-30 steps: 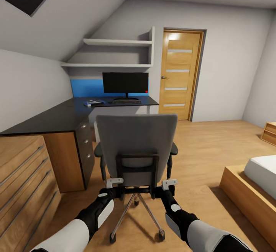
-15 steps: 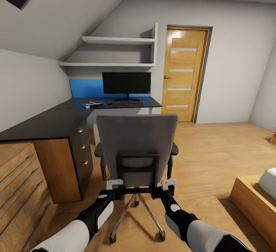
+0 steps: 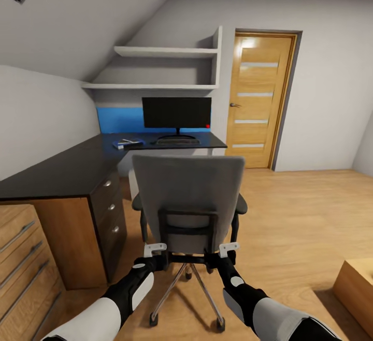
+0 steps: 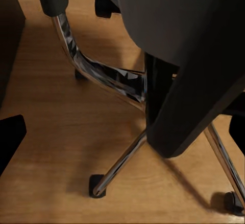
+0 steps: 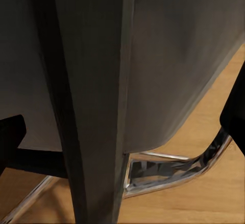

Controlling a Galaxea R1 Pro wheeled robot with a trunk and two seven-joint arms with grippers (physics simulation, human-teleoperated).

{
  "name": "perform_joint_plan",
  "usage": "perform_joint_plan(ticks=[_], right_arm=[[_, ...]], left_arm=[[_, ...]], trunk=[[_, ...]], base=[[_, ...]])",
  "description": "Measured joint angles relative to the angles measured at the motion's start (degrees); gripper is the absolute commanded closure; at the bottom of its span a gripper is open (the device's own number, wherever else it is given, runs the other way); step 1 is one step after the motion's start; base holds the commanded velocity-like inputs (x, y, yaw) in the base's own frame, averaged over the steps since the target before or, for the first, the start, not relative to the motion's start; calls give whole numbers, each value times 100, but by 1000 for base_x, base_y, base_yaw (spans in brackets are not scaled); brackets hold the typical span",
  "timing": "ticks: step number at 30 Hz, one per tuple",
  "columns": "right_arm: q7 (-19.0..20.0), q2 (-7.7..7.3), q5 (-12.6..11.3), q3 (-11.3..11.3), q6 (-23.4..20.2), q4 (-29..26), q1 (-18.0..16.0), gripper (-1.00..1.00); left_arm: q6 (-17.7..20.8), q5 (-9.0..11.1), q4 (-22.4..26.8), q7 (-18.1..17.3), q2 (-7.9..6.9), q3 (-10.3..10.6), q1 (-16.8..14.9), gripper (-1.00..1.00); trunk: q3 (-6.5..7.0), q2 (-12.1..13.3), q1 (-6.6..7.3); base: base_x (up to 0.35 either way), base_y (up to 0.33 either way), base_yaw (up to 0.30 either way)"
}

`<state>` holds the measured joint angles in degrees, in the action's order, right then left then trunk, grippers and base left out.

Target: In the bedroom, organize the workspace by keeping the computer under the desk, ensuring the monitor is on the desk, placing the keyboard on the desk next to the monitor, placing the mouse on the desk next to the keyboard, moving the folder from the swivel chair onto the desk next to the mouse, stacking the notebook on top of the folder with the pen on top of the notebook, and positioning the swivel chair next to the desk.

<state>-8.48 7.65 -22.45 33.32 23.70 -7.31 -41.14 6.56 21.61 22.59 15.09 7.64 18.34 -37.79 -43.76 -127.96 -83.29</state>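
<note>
The grey swivel chair point(image 3: 186, 190) stands right in front of me with its back toward me, facing the black desk point(image 3: 62, 167). My left gripper point(image 3: 155, 259) and right gripper point(image 3: 220, 258) sit low at the black frame of the chair's back, one on each side. In both wrist views the fingers stand wide apart around the chair frame point(image 4: 173, 106) point(image 5: 97, 106), above the chrome base point(image 4: 117, 168). On the desk's far end are the monitor point(image 3: 176, 112), the keyboard point(image 3: 177, 141) before it, and the blue folder point(image 3: 127, 144) with small things on it. The mouse is too small to make out.
A wooden chest with bar handles point(image 3: 26, 258) stands at the near left, beside the desk's black drawers point(image 3: 111, 209). A wooden door point(image 3: 261, 100) is at the back right, white shelves point(image 3: 166, 51) hang above the monitor, and a wooden bed frame corner point(image 3: 357, 284) shows at the right.
The whole view has shifted: I have rolled forward and turned, with the chair staying at my grippers. Desk and door look nearer, and the bed has slid almost out at the right.
</note>
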Motion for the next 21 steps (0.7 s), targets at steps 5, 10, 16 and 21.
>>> perform_joint_plan(ticks=[5, 10, 16, 21], right_arm=[[-10, -1, -24, -35, 7, 3, 0, -100], [-21, -3, -33, -61, 10, 2, 0, -100], [-21, -2, -24, -62, 10, 0, -1, -100], [-19, -5, -9, -55, 9, -1, -1, -100]], left_arm=[[1, 2, -12, 3, -1, 4, 1, -100], [3, -26, -71, 13, 5, 14, 0, -100], [3, -23, -87, 12, 14, 20, 2, -100], [2, -18, -91, 9, 14, 20, 1, -100]], trunk=[[0, 0, 0], [0, 0, 0], [0, 0, 0], [0, 0, 0]], base=[[322, 0, 0], [322, 0, 0], [322, 0, 0], [322, 0, 0]])
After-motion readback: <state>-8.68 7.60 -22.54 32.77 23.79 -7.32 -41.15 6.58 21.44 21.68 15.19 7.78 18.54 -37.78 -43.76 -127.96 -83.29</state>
